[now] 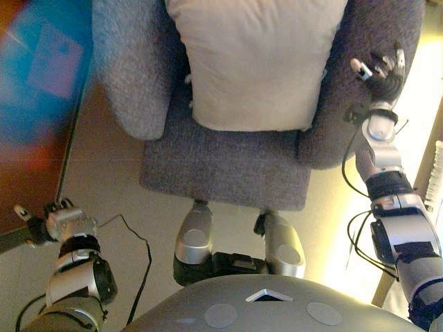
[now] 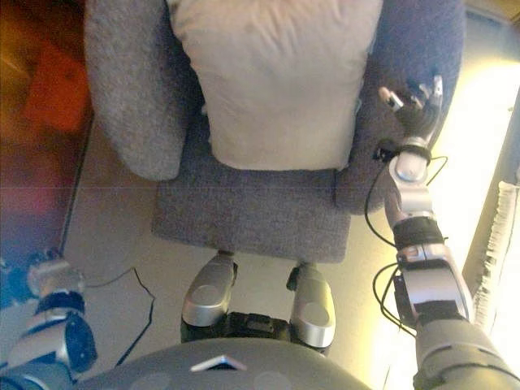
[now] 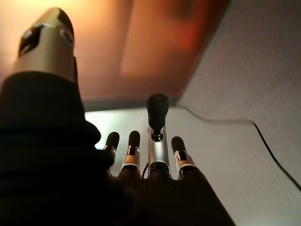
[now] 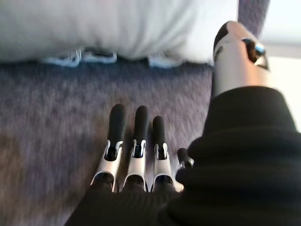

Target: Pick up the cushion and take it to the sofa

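A pale beige cushion [image 1: 256,62] leans upright against the back of a grey upholstered sofa chair [image 1: 228,166], its lower edge resting on the seat. My right hand [image 1: 381,72] is over the chair's right armrest, just right of the cushion, open and holding nothing. In the right wrist view its straight fingers [image 4: 136,141] hover over the grey fabric with the cushion [image 4: 117,23] beyond them. My left hand [image 1: 59,221] is low at the left over the floor, away from the chair, open and empty, as its wrist view [image 3: 155,141] shows.
A reddish-brown surface [image 1: 28,180] with a blue patch [image 1: 41,69] borders the pale floor [image 1: 104,173] on the left. A white ribbed object [image 1: 436,173] stands at the right edge. The chair's armrests flank the cushion on both sides.
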### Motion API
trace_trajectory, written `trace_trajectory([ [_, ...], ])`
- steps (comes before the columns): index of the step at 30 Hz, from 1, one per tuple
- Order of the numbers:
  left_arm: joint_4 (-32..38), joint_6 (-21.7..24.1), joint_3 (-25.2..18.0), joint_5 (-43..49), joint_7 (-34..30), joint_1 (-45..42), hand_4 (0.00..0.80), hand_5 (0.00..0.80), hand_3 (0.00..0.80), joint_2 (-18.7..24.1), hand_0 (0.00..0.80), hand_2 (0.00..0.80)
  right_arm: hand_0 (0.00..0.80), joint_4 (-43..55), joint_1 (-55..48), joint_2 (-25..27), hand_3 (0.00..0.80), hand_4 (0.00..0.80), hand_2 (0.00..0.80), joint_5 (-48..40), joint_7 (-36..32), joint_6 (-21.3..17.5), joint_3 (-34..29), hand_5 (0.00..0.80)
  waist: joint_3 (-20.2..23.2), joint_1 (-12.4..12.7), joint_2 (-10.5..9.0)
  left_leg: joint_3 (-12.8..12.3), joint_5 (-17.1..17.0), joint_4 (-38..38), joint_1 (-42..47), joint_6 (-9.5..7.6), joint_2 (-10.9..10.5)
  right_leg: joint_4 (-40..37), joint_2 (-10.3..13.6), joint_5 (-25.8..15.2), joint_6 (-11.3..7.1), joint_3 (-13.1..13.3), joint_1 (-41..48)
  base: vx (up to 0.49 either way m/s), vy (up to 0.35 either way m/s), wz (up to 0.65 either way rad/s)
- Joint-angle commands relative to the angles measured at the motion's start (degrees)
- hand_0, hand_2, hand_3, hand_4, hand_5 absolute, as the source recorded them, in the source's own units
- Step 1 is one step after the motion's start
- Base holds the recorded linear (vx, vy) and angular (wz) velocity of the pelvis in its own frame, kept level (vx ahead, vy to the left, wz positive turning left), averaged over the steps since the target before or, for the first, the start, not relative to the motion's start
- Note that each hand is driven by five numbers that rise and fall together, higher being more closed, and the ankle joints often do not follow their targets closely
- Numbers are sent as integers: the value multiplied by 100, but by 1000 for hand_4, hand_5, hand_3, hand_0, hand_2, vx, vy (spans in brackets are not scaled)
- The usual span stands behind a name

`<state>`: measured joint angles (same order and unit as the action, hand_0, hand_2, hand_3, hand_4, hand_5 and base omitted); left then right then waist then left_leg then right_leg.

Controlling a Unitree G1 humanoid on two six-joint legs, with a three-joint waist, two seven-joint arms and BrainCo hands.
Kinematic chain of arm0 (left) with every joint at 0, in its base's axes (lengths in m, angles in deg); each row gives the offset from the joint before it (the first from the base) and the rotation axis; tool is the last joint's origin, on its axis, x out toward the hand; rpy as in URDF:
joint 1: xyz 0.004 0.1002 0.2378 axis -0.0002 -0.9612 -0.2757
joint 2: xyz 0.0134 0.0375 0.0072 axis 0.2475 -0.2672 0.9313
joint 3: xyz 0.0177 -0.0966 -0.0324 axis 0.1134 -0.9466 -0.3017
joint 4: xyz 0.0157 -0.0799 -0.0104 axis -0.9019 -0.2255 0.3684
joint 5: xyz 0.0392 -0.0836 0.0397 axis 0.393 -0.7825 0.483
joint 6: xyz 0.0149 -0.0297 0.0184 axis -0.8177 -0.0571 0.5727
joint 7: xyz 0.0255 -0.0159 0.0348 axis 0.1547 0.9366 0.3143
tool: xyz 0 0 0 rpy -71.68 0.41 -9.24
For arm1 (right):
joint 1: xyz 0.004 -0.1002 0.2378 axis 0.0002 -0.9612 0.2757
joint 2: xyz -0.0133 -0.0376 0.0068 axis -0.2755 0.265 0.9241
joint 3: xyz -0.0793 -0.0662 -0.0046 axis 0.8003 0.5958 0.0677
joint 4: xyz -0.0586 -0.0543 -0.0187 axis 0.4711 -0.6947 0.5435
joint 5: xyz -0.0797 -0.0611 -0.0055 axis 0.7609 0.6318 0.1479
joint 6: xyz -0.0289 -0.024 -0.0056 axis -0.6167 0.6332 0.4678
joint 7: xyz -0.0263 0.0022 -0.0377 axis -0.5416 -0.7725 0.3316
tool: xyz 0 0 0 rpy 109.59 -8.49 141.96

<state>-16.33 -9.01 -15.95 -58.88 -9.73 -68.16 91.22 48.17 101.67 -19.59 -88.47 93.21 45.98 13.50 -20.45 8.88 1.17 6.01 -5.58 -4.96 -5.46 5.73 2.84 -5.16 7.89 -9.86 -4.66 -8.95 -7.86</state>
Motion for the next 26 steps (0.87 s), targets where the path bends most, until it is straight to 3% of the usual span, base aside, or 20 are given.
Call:
trace_trajectory([
  [1,-729,-223,-50,516,-288,-496,0,0,0,105,0,0,0,-370,-729,545,0,0,0,-23,496,-277,-766,0,639,-318,-112,-252,637,45,92,-113,-190,54,178,736,-360,-91,258,134,23,-1],
  [6,-1203,-764,114,814,-786,-818,0,0,0,-76,0,0,0,-467,-1505,427,0,0,0,194,146,-22,-1179,0,982,-409,-142,-311,720,30,340,-142,-198,45,185,749,-408,-54,485,127,3,-2],
  [9,-1517,-1105,261,939,-1199,-1095,0,0,0,-379,0,0,0,-553,-2202,-18,0,0,0,1114,-427,395,-903,0,1176,-493,-199,-364,751,31,515,-180,-213,62,198,743,-421,-27,633,145,-20,-3],
  [11,-1604,-1391,364,1146,-1707,-1242,0,0,0,-481,0,0,0,-687,-2634,-335,0,0,0,1220,-504,509,-641,0,1256,-557,-247,-401,784,34,635,-205,-214,73,191,753,-420,8,735,119,-55,-3],
  [13,-1836,-2189,764,1831,-2626,-1284,0,0,0,-626,0,0,0,-1229,-2917,-782,0,0,0,1210,-673,494,-383,0,1312,-619,-286,-446,830,39,774,-244,-230,79,173,770,-400,55,864,100,-72,-8],
  [16,-1948,-2758,1185,2786,-3150,-1252,0,0,0,-807,0,0,0,-1791,-3003,-1044,0,0,0,1224,-919,579,-329,0,1355,-637,-277,-452,864,49,874,-266,-247,67,156,768,-380,87,972,51,-33,-7],
  [19,-2124,-2898,1755,4000,-3567,-1218,0,0,0,-1157,0,0,0,-2626,-2990,-1477,0,0,0,1238,-998,880,-213,0,1423,-673,-229,-517,941,53,1078,-305,-259,47,129,806,-339,121,1188,85,-17,-4],
  [22,-2085,-3049,2440,4418,-3940,-1157,0,0,0,-1346,0,0,0,-3177,-3016,-1707,0,0,0,1191,-1136,1071,-7,0,1463,-701,-211,-573,987,71,1233,-336,-258,46,108,824,-304,123,1336,62,-38,-5],
  [26,-2010,-3156,2869,4592,-4015,-1074,0,0,0,-1418,0,0,0,-3404,-3012,-1871,0,0,0,1502,-1381,1322,251,0,1478,-719,-200,-609,1027,96,1359,-358,-252,58,91,850,-280,121,1457,34,-44,-7],
])
